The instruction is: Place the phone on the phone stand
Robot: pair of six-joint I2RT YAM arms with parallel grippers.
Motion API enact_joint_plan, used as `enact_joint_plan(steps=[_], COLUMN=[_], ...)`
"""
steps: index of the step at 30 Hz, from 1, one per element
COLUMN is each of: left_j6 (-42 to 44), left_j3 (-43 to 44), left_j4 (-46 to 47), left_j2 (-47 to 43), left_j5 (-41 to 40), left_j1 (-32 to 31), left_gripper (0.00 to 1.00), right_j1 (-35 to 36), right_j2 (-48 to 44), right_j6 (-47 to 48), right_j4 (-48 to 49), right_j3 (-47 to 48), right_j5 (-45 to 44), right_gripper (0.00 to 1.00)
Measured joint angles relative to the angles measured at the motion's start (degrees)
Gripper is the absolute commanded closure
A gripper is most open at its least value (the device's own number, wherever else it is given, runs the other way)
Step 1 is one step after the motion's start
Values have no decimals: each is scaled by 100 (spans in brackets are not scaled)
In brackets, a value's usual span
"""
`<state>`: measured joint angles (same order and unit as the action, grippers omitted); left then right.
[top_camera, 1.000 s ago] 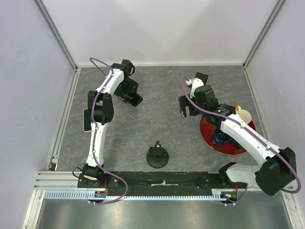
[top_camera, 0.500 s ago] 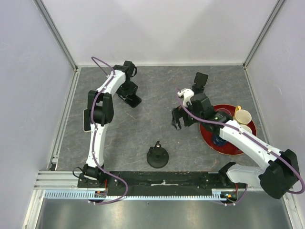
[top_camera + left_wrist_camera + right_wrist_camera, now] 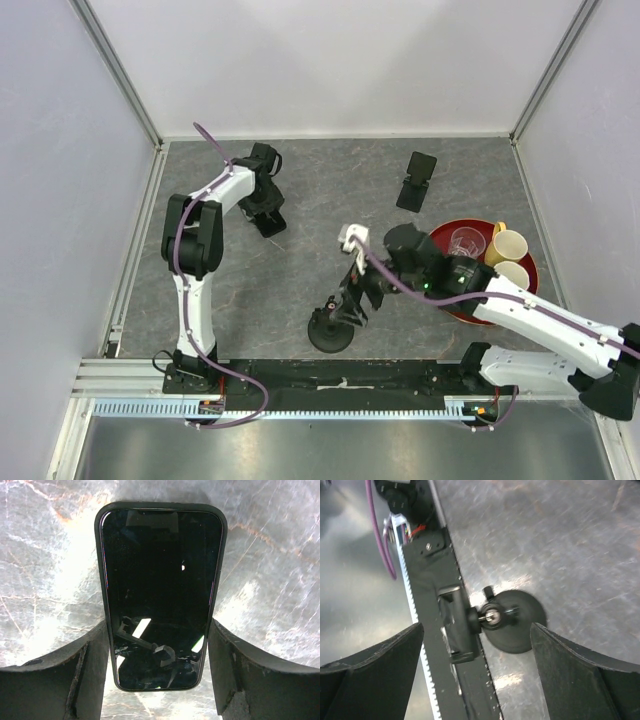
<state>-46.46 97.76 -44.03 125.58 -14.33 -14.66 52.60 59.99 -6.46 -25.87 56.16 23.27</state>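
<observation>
The black phone (image 3: pixel 160 580) lies screen up on the grey table at the back left (image 3: pixel 268 224). My left gripper (image 3: pixel 159 628) straddles its near end, and both fingers touch its long edges; in the top view the left gripper (image 3: pixel 262 205) sits right over it. The phone stand (image 3: pixel 330 330), black with a round base and a clamp holder on a ball joint, stands at the front centre. My right gripper (image 3: pixel 350 300) hovers just above and behind it, open wide and empty. In the right wrist view the stand (image 3: pixel 512 622) lies between the spread fingers of my right gripper (image 3: pixel 477 680).
A black folded stand-like object (image 3: pixel 416 180) sits at the back right of centre. A red tray (image 3: pixel 478 224) on the right holds a clear glass (image 3: pixel 463 240) and two cream cups (image 3: pixel 508 243). The black base rail (image 3: pixel 340 375) runs along the near edge, close to the stand.
My right arm swung from the back right, near the black folded object, forward and left to above the round stand. My left gripper and the phone shifted slightly left and nearer.
</observation>
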Motion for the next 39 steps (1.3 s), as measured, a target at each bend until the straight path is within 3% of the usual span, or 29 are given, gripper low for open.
enact_joint_plan(steps=[6,14,17,18,20,21,26,32,39], left_j6=[332,597,706,743,815,839,909,935,1115], left_j3=[-977,-1670,-1836,-1867,-1912,-1934,-2149,-2295,-2295], left_j4=[505,931,1008,1012,1019,1019,988,800,772], left_j2=[-590,-1027,-1139,-1163,-1202,-1222,-1399,-1541,-1534], left_j5=[44,144,219,251,313,332,485,699,761], left_j1=[7,7,9,13,17,17,33,42,44], left_gripper=[94,83,70,59,51,46,37,31,30], right_j1=[1134,1794,1812,1812,1812,1812,1838,1661,535], right_j2=[389,739,802,824,879,901,953,903,997], right_j6=[76,131,173,192,249,275,313,407,780], right_j4=[-511,-664,-656,-654,-651,-643,-590,-302,149], right_j3=[52,181,192,195,197,199,205,122,160], right_j5=[-763,-1794,-1974,-2017,-2138,-2190,-2487,-2988,-2702], right_gripper=[21,34,45,54,64,74,100,100,100])
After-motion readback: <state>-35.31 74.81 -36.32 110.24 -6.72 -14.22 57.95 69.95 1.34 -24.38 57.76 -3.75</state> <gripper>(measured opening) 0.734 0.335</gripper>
